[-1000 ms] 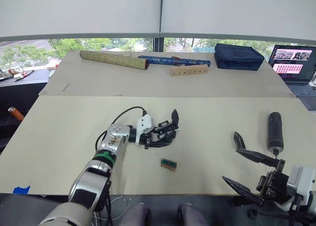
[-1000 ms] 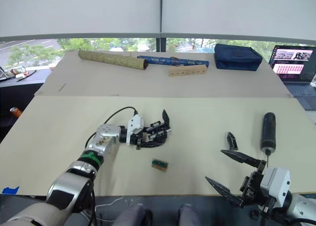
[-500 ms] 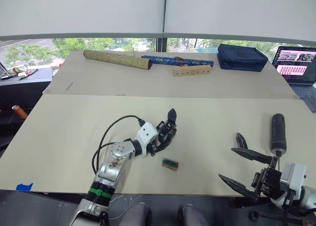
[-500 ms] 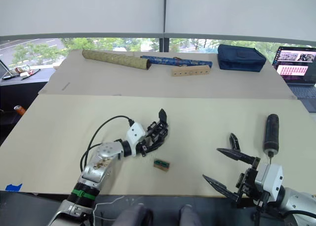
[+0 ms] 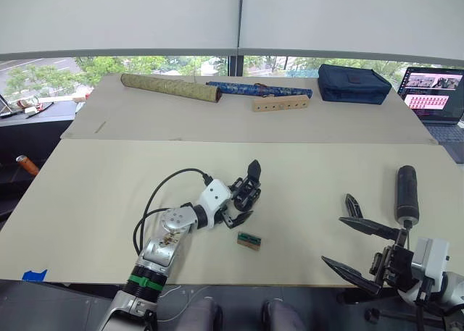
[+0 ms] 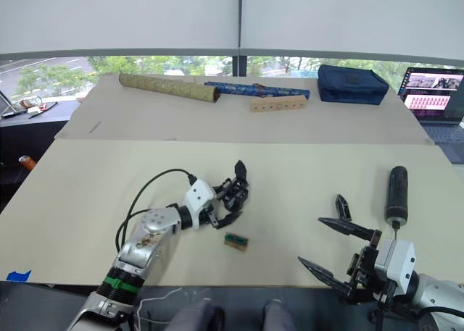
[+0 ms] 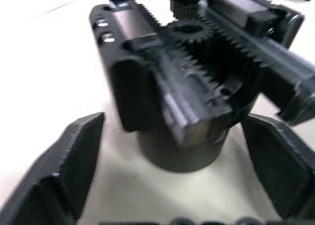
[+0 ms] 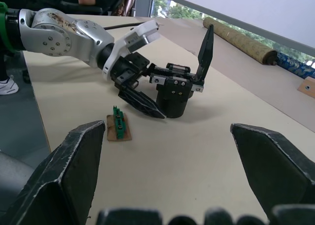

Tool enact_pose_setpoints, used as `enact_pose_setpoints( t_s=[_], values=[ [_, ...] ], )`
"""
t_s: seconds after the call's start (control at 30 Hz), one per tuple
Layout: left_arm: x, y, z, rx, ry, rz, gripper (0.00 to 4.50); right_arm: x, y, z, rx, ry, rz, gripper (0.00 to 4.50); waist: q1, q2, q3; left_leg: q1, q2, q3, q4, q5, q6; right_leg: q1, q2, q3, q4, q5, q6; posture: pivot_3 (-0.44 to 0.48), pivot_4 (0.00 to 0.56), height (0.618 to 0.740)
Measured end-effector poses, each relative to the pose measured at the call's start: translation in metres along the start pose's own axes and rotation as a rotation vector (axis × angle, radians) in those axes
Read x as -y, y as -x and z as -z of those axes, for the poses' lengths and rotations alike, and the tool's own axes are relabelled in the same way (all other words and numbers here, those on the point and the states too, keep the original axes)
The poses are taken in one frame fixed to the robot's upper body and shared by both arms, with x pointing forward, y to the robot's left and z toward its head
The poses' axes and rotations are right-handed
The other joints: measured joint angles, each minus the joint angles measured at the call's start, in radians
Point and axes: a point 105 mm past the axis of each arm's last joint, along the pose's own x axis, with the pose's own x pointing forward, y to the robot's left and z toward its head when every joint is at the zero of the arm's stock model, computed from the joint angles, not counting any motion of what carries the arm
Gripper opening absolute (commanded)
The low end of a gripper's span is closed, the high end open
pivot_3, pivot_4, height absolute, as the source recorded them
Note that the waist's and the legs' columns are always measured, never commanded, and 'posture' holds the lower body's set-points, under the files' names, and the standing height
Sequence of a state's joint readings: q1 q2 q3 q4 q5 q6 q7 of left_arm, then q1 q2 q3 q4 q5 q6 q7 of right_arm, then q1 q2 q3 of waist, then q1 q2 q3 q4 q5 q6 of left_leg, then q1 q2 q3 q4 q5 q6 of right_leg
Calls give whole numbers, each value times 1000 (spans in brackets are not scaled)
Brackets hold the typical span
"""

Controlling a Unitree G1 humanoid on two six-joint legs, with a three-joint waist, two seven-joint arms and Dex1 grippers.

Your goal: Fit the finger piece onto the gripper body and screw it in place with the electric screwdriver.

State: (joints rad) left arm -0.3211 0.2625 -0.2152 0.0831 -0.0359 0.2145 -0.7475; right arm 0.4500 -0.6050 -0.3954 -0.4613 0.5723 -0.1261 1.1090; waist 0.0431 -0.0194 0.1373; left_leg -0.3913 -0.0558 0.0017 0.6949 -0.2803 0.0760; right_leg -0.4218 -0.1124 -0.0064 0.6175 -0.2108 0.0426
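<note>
Bracing gripper body point(image 5: 246, 195), frame centre: left hand point(image 5: 235, 209) spread around its base; pinch squarely. Right hand point(image 5: 360, 245) spread, empty.

No words or numbers can be read. The laptop point(image 5: 436, 92) screen at the far right is too small to read.

Left arm stretched forward toward 1 o'clock, wrist low over the surface point(image 5: 94, 193), left tool point(image 5: 239, 209) spread open, one finger on either side of the gripper body point(image 5: 249, 190), not pressed against it. Right arm low at 4 o'clock, right tool point(image 5: 366, 248) spread wide, both fingers pointing toward 10 o'clock, holding nothing.
</note>
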Motion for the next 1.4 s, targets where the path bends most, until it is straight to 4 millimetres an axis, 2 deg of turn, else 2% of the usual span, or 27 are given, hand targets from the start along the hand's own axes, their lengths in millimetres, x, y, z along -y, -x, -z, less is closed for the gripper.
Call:
enact_pose_setpoints(
  t_s=[0.1, 0.3, 0.37, 0.53, 0.67, 0.97, 1.07, 1.17, 1.4],
  values=[
    [-5, 8, 5, -10, 3, 14, 4478, -1, 1, 1, 1, -7, 6, 4500, 0, 0, 0, 0, 0, 0, 0, 0, 0, 0, 0, 0, 0, 0, 0, 0, 150, 740],
    [-16, 28, 12, -40, -11, 200, 4478, -2, 2, 1, -2, -10, 10, 4500, -3, 1, 0, 2, 0, 0, 0, 0, 0, 0, 1, -1, 1, 0, 0, 0, 150, 740],
    [-20, 29, 12, -34, -8, 240, 4478, -2, 2, 2, -2, -10, 11, 4500, -2, 1, 0, 2, 0, 0, 0, 0, 0, 0, 2, -1, 0, 0, 0, 0, 150, 740],
    [-28, 17, 9, -7, -45, 349, 4478, -1, 2, 2, -3, -11, 19, 4500, 3, 1, 0, 1, -2, 0, 1, 0, 0, 2, 2, -2, -1, 0, 0, 0, 150, 740],
    [-30, -2, 0, 18, -101, 411, 4478, -2, 3, 2, -8, -14, 24, 4500, 1, 0, 0, -1, -2, 0, 1, 0, 1, 1, 3, -3, -1, 0, 0, 0, 150, 740],
    [-20, -22, -1, 3, -168, 527, 4478, -4, 6, 2, -17, -21, 60, 4500, -4, 0, 0, -1, -2, 1, 1, -1, 2, 1, 5, -4, -1, 0, 0, 0, 150, 740],
    [-20, -22, -1, 5, -188, 530, 3634, -7, 8, 2, -23, -25, 66, 4500, -4, 0, 0, -1, -2, 1, 1, -1, 2, 2, 5, -4, 0, 0, 1, 0, 150, 740],
    [-21, -22, -1, 20, -191, 512, 2306, -8, 8, 2, -26, -21, 74, 4500, -4, 0, 0, -1, -2, 1, 2, -1, 2, 2, 5, -3, 0, 0, 1, 0, 150, 740],
    [-24, -18, 1, 65, -120, 446, 2316, -11, 10, 3, -38, -23, 87, 4500, -7, 0, 0, 0, -2, 1, 2, -1, 2, 1, 5, -3, 3, -1, 2, 0, 150, 740]
  ],
)
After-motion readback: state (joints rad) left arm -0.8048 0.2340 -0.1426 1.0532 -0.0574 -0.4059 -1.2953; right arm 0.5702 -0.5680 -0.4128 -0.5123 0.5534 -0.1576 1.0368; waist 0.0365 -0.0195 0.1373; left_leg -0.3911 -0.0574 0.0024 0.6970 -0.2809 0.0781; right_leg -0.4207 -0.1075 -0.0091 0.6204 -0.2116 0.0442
